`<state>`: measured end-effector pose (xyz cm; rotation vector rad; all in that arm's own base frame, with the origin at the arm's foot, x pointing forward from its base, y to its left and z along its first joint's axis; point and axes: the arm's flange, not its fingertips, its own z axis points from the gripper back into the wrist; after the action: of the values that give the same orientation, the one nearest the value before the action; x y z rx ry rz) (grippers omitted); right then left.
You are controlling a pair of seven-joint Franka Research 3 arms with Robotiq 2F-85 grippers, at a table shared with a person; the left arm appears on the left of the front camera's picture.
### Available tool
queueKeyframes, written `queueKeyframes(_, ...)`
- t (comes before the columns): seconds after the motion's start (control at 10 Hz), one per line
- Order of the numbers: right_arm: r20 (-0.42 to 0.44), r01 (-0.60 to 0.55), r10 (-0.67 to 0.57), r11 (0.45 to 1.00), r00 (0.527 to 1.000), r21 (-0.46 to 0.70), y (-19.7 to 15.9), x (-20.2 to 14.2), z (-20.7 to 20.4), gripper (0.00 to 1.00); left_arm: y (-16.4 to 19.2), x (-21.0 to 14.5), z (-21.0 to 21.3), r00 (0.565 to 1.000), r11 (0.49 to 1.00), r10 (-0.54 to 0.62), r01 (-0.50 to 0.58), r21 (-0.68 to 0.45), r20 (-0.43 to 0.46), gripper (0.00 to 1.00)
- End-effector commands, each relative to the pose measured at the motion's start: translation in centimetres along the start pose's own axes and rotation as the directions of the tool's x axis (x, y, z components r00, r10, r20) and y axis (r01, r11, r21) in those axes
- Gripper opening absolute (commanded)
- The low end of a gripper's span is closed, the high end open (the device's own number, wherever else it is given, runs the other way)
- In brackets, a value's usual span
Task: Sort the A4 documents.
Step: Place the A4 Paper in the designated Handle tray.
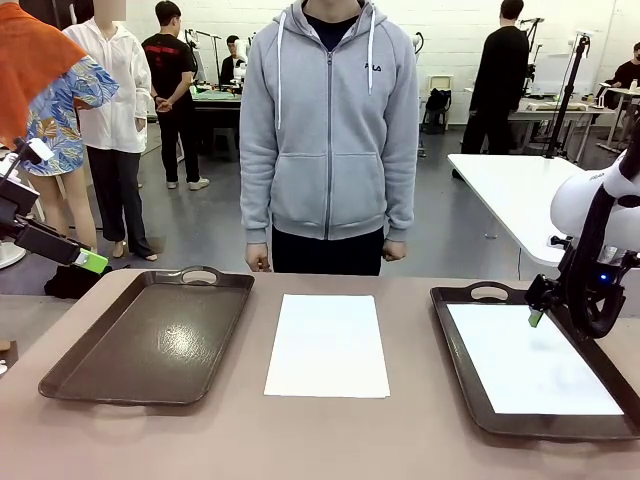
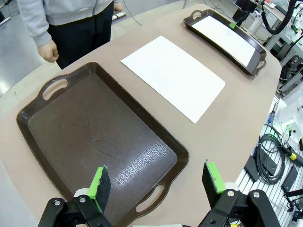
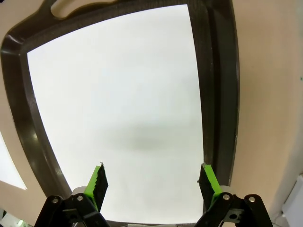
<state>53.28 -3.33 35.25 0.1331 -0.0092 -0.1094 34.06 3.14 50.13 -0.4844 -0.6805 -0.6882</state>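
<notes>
blank white a4 sheet flat on table, another in tray; both arms' fingers open.

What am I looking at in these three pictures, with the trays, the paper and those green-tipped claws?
Two robot arms share a table with a standing person. One picture looks across the table; the other two come from cameras on the arms' wrists. The left gripper hangs open over an empty brown tray. The right gripper, also open and holding nothing, hovers over a second tray that holds a white sheet. Another sheet lies between the trays.
</notes>
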Motion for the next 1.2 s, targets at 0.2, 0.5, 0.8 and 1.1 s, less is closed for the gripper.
queueKeyframes(0.2,0.082,0.008,-0.008,1.0,0.997,0.009,0.13,0.02,-0.09,1.0,0.15,-0.05,-0.02,1.0,1.0,-0.007,0.007,-0.015,0.015,1.0)
queueKeyframes(0.5,0.029,0.0,0.0,1.0,1.0,-0.002,-0.03,0.26,0.19,1.0,0.15,-0.05,-0.02,1.0,1.0,-0.007,0.007,-0.015,0.015,1.0)
queueKeyframes(0.8,0.029,0.0,0.0,1.0,1.0,-0.002,-0.03,0.26,0.19,1.0,0.15,-0.05,-0.02,1.0,1.0,-0.007,0.007,-0.015,0.015,1.0)
queueKeyframes(1.1,0.029,0.0,0.0,1.0,1.0,-0.002,-0.03,0.26,0.19,1.0,0.15,-0.05,-0.02,1.0,1.0,-0.007,0.007,-0.015,0.015,1.0)
